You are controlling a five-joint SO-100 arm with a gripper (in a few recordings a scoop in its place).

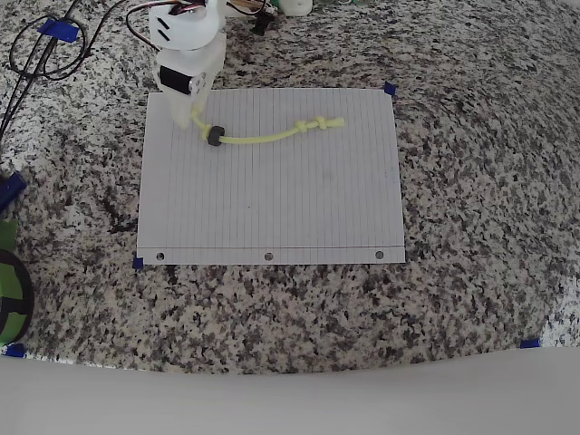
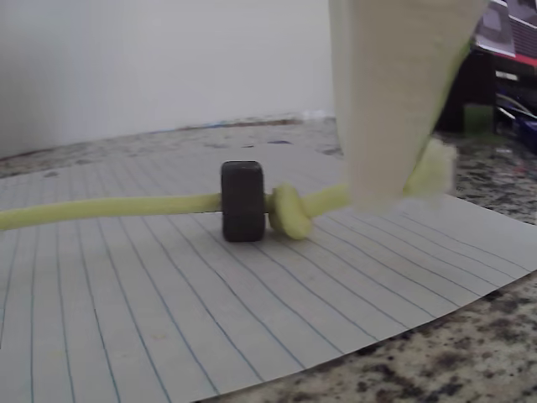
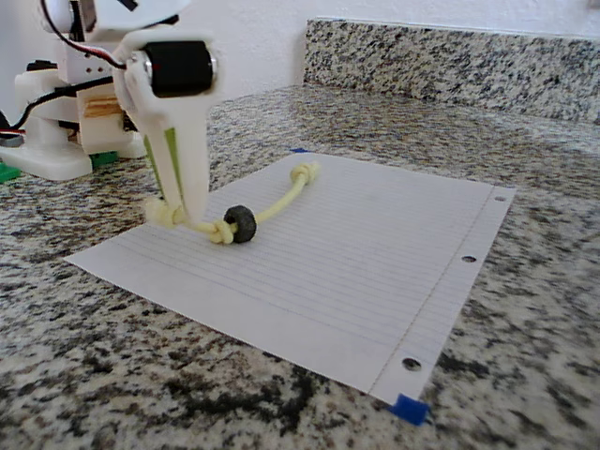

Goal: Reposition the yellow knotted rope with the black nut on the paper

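The paper [image 1: 272,199] lies flat on the granite counter, its punched holes along the near edge in the overhead view. Across its upper part runs the yellow knotted rope [image 1: 267,136], from a knot at the right [image 1: 326,123] to the left end under my gripper [image 1: 193,116]. The black nut [image 1: 215,136] sits on the rope just right of the gripper, against a knot [image 3: 220,232]. My gripper [image 3: 181,214] stands upright, shut on the rope near its left end, and a short stub [image 3: 161,214] sticks out behind it. The wrist view shows the nut [image 2: 243,201] standing on edge on the paper [image 2: 168,311].
Black cables [image 1: 41,50] loop on the counter at the upper left. A green and black object [image 1: 9,290] sits at the left edge. The arm's white base [image 3: 56,122] stands behind the paper, with a granite backsplash [image 3: 450,61] beyond. Blue tape bits [image 1: 530,343] mark the counter.
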